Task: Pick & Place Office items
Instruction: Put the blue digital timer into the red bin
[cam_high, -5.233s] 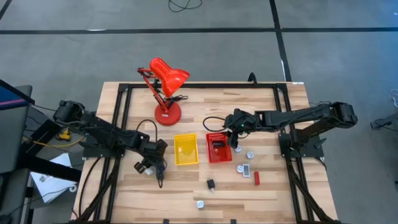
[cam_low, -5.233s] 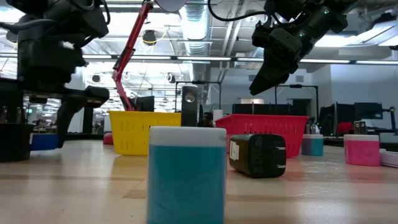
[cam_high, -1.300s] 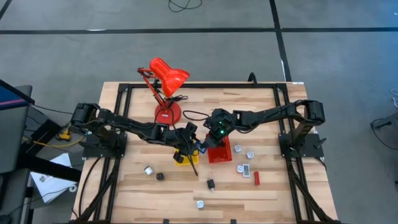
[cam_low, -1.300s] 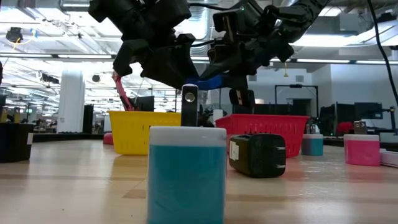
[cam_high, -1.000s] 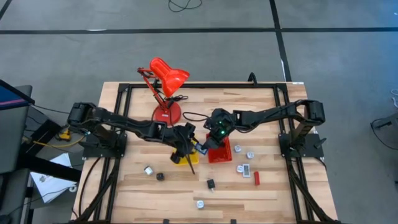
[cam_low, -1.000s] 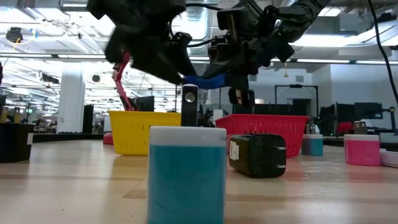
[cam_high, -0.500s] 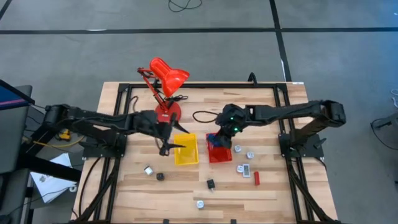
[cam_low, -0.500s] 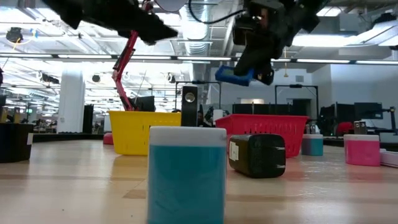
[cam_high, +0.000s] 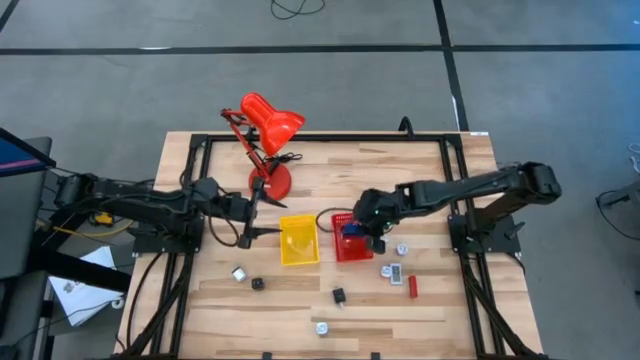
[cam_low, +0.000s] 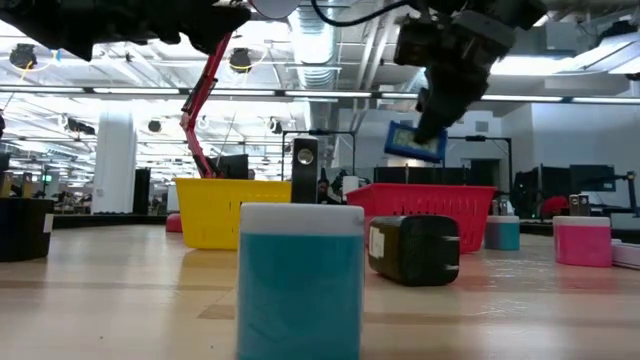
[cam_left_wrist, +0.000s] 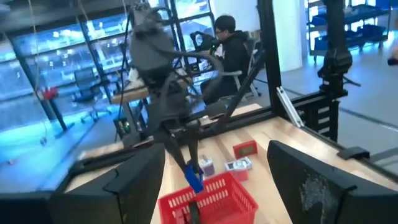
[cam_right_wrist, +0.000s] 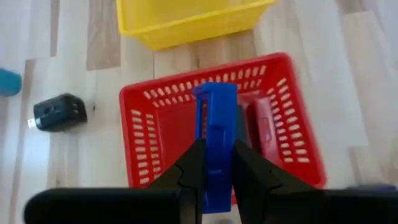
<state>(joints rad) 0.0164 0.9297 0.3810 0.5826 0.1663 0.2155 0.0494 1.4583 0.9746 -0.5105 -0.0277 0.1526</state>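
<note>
Bare tabletop (cam_high: 400, 170) behind red tray (cam_high: 352, 250)

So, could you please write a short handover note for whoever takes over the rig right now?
Right gripper: jaws shut on a flat blue rectangular piece, hanging over the red slotted basket, which already holds a red piece.
Left gripper: jaws open, empty, beside the yellow basket.
Done: blue piece brought above the red basket.
Left: release it, then collect the small items scattered on the wooden table, such as the black plug-like block.
</note>
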